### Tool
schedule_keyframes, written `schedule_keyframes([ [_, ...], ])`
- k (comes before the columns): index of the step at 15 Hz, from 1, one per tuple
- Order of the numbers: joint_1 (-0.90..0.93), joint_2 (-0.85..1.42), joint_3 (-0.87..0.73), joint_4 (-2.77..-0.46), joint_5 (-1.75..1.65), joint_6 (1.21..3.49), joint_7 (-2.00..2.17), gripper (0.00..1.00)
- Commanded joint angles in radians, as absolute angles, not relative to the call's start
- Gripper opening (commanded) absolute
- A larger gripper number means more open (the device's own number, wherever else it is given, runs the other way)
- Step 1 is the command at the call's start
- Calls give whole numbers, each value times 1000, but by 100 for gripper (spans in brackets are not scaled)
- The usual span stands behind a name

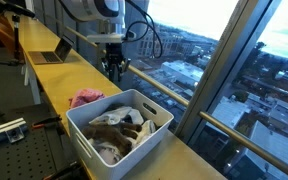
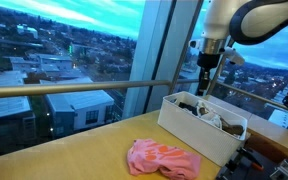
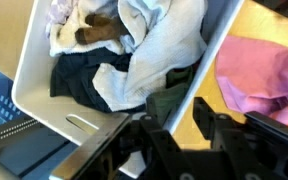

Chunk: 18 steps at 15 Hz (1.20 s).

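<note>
Heaped inside white bin (image 1: 84, 138): several garments (image 1: 119, 125). Still outside, on yellow table (image 1: 52, 80) just beside bin: pink cloth (image 2: 162, 158). Above bin's rim, near that cloth: gripper (image 1: 114, 68), jaws spread, nothing pinched. Judged outstanding: pink cloth only.

Open laptop (image 1: 52, 55) sits at the far end of the yellow counter (image 1: 59, 80), perforated breadboard (image 1: 14, 150) lies below the counter's edge, and a rail (image 2: 74, 88) crosses the window (image 2: 84, 30) over city buildings (image 2: 44, 60).
</note>
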State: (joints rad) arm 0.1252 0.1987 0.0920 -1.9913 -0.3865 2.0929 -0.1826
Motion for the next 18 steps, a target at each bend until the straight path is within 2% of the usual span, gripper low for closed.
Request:
schedule_keyframes([
  [1, 88, 217, 48, -2066, -427, 2122, -160, 75],
  [4, 39, 256, 3, -2128, -428, 2154, -160, 97],
  [5, 20, 273, -12, -2146, -421, 2173, -164, 100],
  [15, -56, 477, -36, -2146, -365, 2358, -207, 100],
  [16, -55, 488, -36, -2143, -365, 2362, -208, 92],
  [17, -53, 498, -36, -2138, -367, 2362, -206, 74],
  [18, -51, 500, -36, -2138, -368, 2361, -205, 66],
])
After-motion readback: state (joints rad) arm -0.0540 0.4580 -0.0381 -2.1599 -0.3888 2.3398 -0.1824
